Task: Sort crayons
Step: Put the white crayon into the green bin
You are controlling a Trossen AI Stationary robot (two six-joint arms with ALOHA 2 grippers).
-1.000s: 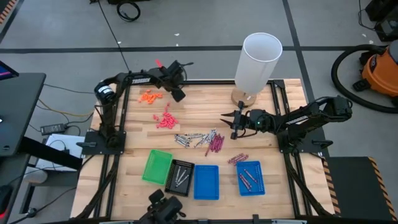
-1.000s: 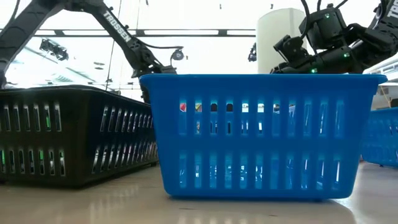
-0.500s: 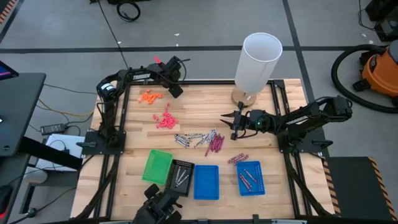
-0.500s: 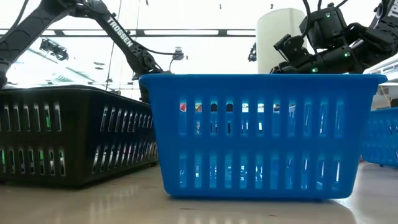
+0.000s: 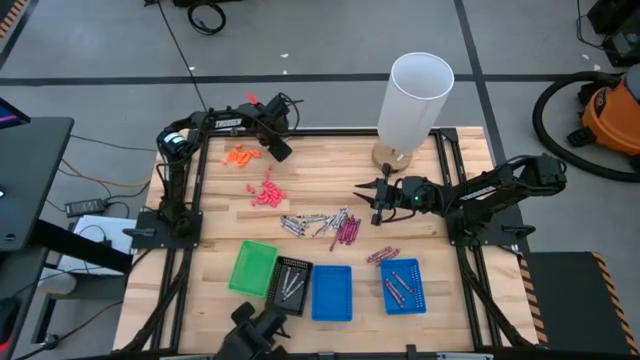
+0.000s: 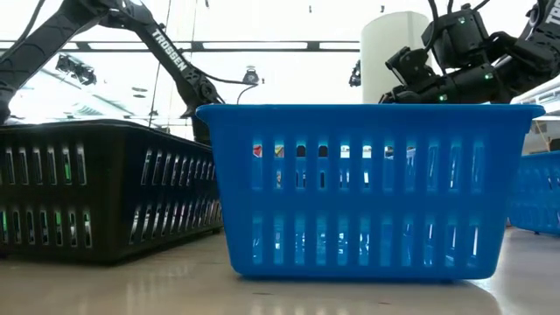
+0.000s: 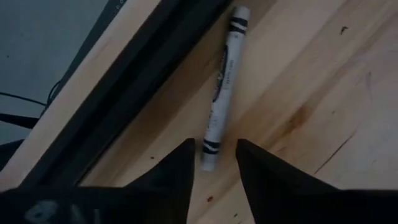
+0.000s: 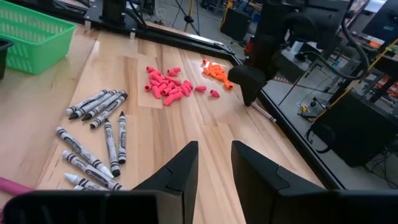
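One grey crayon [image 7: 222, 81] lies alone by the black frame rail [image 7: 143, 81] at the far edge of the table [image 5: 330, 175] — away from the other crayons [image 5: 318, 222] in the middle. The left gripper [image 7: 214, 163] sits right over its end, fingers a bit apart, one each side, nothing held yet. Step: picking it up. Next it needs to go lower & squeeze. Right gripper [image 8: 214, 165] waits near the middle pile — part open, empty.
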